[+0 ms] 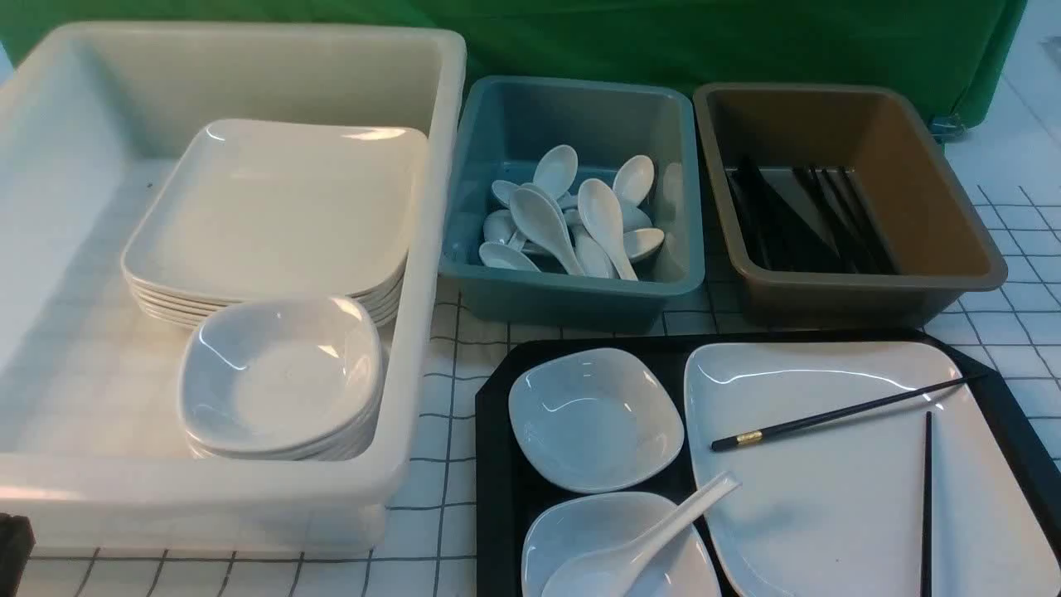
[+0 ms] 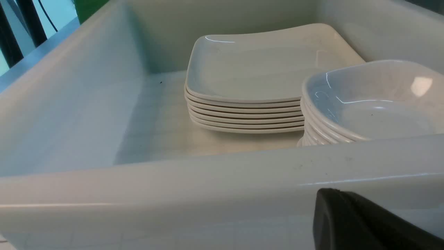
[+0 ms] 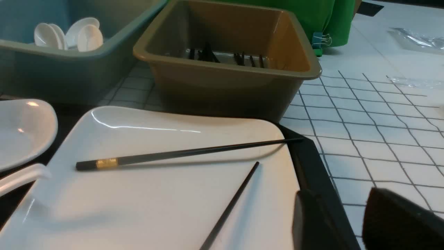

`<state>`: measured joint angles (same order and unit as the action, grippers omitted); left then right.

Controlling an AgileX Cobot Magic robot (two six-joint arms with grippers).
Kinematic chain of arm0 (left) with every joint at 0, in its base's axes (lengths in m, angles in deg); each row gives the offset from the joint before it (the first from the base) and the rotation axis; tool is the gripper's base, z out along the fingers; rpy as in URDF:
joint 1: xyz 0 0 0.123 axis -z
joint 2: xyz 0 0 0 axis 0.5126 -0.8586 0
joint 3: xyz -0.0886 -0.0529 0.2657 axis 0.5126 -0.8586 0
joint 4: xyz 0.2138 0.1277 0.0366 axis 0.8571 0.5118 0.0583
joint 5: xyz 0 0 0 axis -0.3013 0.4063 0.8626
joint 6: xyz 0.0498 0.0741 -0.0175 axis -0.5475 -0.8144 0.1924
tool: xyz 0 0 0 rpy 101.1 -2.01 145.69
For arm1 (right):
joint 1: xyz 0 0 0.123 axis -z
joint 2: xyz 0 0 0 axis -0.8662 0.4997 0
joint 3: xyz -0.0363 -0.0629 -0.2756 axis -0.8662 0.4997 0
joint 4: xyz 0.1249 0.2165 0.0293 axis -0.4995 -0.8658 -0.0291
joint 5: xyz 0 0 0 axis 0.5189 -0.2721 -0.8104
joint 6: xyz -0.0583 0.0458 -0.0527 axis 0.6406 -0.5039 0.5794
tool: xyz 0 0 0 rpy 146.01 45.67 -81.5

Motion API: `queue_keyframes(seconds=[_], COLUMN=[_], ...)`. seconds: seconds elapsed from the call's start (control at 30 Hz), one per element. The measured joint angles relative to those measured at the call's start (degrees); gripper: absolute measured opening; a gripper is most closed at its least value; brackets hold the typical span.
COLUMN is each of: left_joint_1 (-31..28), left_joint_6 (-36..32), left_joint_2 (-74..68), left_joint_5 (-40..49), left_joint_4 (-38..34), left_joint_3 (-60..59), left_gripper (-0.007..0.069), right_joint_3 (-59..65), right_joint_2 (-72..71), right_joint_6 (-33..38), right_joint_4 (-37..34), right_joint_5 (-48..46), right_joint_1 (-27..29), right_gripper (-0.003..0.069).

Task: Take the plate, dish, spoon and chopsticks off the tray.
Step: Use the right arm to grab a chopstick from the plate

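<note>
A black tray sits on a white gridded tabletop, still fully loaded. A large white plate fills the tray's right half. Two black chopsticks lie on the plate, apart from each other. One lies slantwise, its gold band toward the tray's middle and its thin tip reaching past the plate toward the tray's right rim. The other runs toward the tray's near edge and is cut off by the frame. On the tray's left half are two small white dishes, a far dish and a near dish. A white spoon rests with its bowl in the near dish and its handle touching the plate's rim. Left of the tray stands a white tub holding a stack of plates and a stack of dishes. Beyond the tray's far edge are a teal tub of spoons and a brown tub of black sticks. The right hand is by the tray's right rim, fingers partly apart with nothing between them. The left hand is closed and empty outside the white tub's near wall, well left of the tray.
</note>
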<state>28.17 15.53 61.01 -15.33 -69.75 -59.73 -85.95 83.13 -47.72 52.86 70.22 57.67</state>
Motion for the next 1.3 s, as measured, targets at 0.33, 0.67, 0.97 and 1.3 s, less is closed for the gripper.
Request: queue_keyframes(seconds=[0.33, 0.67, 0.97, 1.3], left_joint_1=[0.0, 0.0, 0.0, 0.0], left_joint_6=[0.0, 0.0, 1.61, 16.43], left_joint_2=[0.0, 0.0, 0.0, 0.0], left_joint_5=[0.0, 0.0, -3.91, -19.71], left_joint_4=[0.0, 0.55, 0.92, -17.75], left_joint_3=[0.0, 0.0, 0.0, 0.0], left_gripper=[0.0005, 0.0005, 0.0005, 0.0005], right_joint_3=[0.0, 0.0, 0.0, 0.27], right_joint_2=[0.0, 0.0, 0.0, 0.0], right_joint_6=[0.0, 0.0, 0.0, -12.3], right_joint_4=[0.0, 0.0, 0.0, -5.38], right_joint_5=[0.0, 0.0, 0.0, 11.38], right_joint_1=[0.0, 0.0, 0.0, -0.01], right_gripper=[0.0239, 0.0239, 0.0239, 0.0239])
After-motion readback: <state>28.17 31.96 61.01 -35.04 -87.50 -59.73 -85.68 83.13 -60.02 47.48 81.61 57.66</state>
